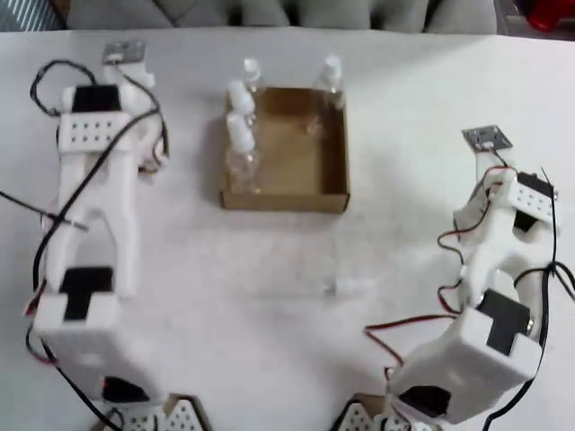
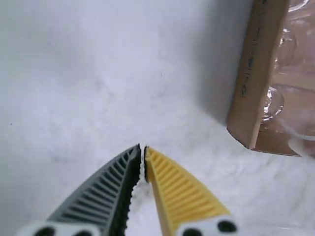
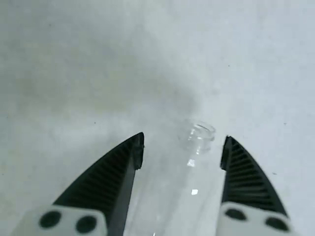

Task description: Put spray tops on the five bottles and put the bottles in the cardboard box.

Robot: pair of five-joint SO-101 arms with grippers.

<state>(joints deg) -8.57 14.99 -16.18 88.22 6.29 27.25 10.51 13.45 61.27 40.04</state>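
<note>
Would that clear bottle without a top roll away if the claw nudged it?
The clear bottle appears to lie on its side and looks round, so a nudge would probably roll it. Its glossy wall may slip in the open right gripper. It looks empty and uncapped, so likely light.

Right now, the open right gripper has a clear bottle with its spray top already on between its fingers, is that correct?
Not quite: the clear bottle between the fingers of the open right gripper has a bare neck, no spray top yet; the right wrist view shows it.
</note>
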